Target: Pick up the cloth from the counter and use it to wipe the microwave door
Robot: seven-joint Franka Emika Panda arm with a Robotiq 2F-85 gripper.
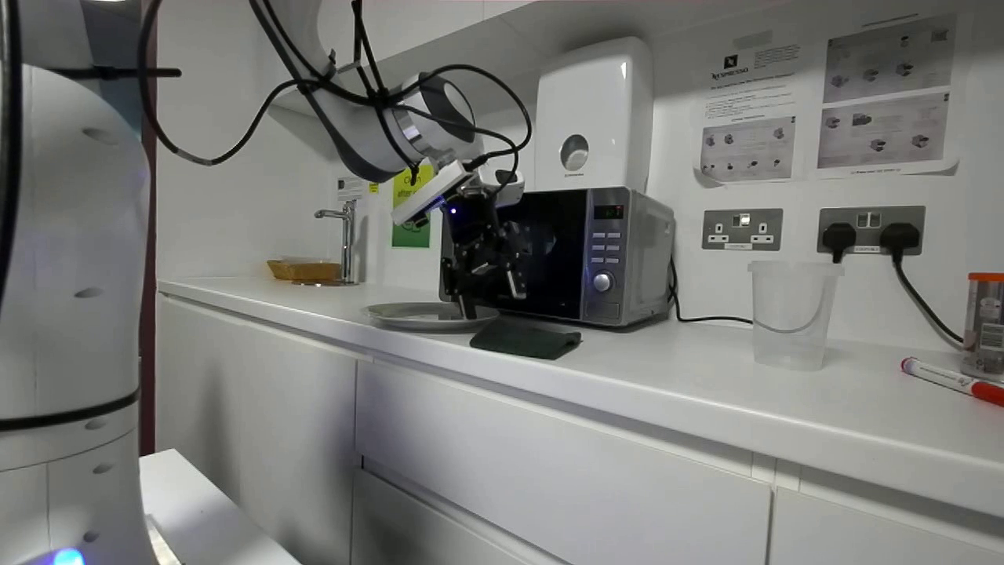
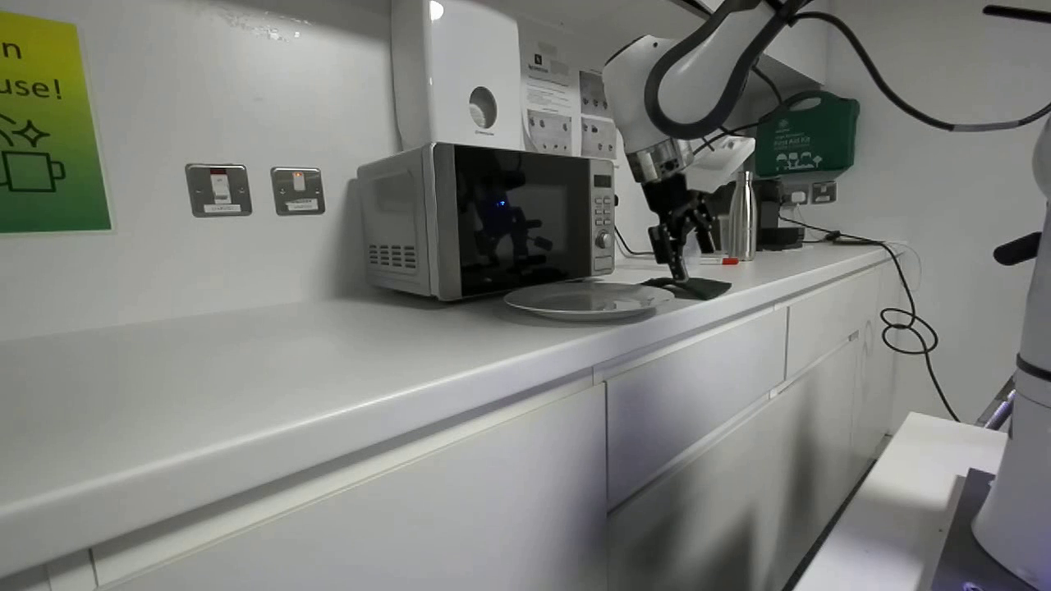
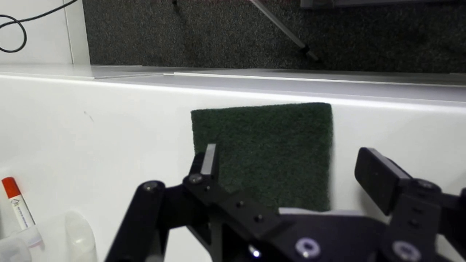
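The cloth is a dark green, roughly square piece lying flat near the front edge of the white counter. In both exterior views it appears nearly black, just in front of the microwave. My gripper stands open above it with nothing held. In the wrist view one finger overlaps the cloth's left part, while the opposite finger is over bare counter beyond its right side. The lower part of the cloth is hidden behind the gripper. The microwave door is shut, its dark glass reflecting the arm.
A round pale grey plate sits beside the cloth, close to the gripper. Along the counter are a clear plastic bucket, a red-capped marker and a steel bottle. A white wall box hangs above the microwave.
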